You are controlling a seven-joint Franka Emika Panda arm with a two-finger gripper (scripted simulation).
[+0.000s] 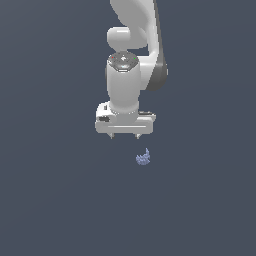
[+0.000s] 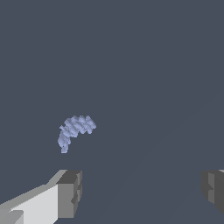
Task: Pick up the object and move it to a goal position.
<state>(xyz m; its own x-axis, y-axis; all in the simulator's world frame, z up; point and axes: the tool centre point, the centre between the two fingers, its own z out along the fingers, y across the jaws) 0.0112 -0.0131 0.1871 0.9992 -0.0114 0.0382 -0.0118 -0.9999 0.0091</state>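
The object (image 1: 144, 158) is a tiny, bumpy, periwinkle-blue lump lying on the dark grey surface. The white arm's gripper (image 1: 124, 136) hangs just beyond it, a little toward the exterior view's left, and does not touch it. Its fingers are spread wide with nothing between them. In the wrist view the object (image 2: 74, 130) shows as a curved lumpy shape ahead of the gripper (image 2: 142, 190), nearer to one grey fingertip (image 2: 70, 192) than to the other (image 2: 214, 188), and outside the gap between them.
A plain dark grey surface (image 1: 60, 200) fills both views. No goal marker or other item shows.
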